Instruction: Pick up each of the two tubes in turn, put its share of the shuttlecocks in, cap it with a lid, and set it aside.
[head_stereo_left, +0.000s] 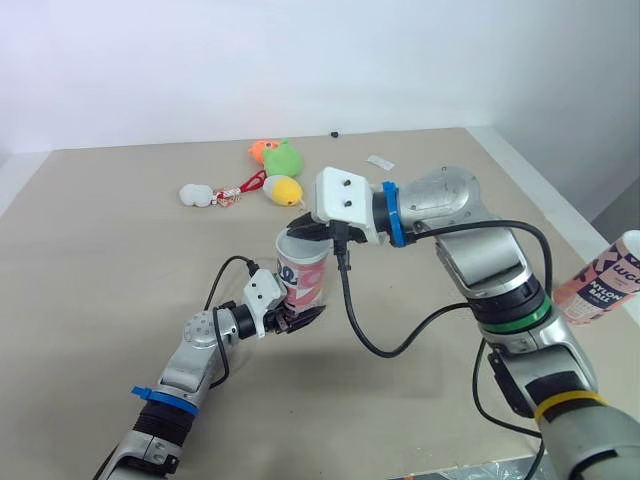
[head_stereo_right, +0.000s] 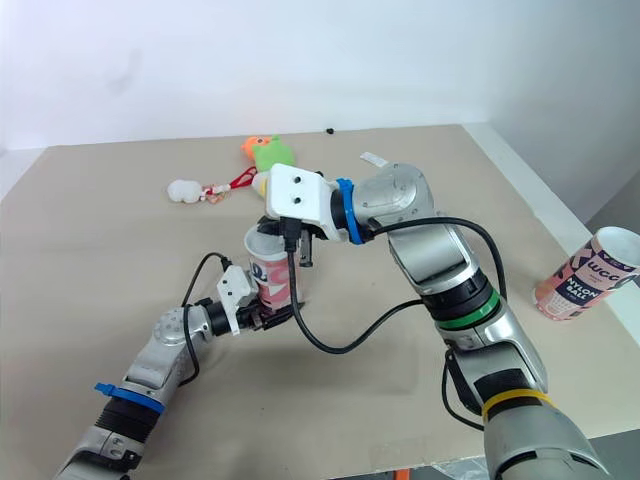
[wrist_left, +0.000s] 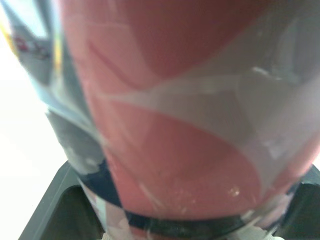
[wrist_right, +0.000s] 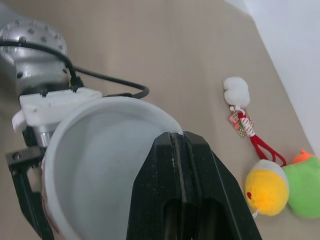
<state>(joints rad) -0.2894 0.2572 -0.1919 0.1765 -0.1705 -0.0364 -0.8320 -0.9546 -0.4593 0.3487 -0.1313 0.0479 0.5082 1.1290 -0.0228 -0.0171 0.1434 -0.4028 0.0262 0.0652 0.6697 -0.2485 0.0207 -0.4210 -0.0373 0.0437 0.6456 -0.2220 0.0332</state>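
A pink and white tube (head_stereo_left: 303, 278) stands upright mid-table with my left gripper (head_stereo_left: 298, 308) shut on its lower part; the left wrist view has the tube (wrist_left: 190, 125) close up between the dark fingers (wrist_left: 55, 205). My right gripper (head_stereo_left: 300, 228) hovers at the tube's open rim (wrist_right: 105, 107), fingers pressed together with nothing visible between them (wrist_right: 176, 137). What I can see of the tube's inside is bare white. A second pink tube (head_stereo_left: 605, 278) stands near the table's right edge.
Small soft items lie at the back: a yellow one (head_stereo_left: 284, 190), a green one (head_stereo_left: 285, 157) with an orange one (head_stereo_left: 262, 150), and a white one (head_stereo_left: 197, 194) on a red strap. A small white scrap (head_stereo_left: 380, 162) lies behind my right arm.
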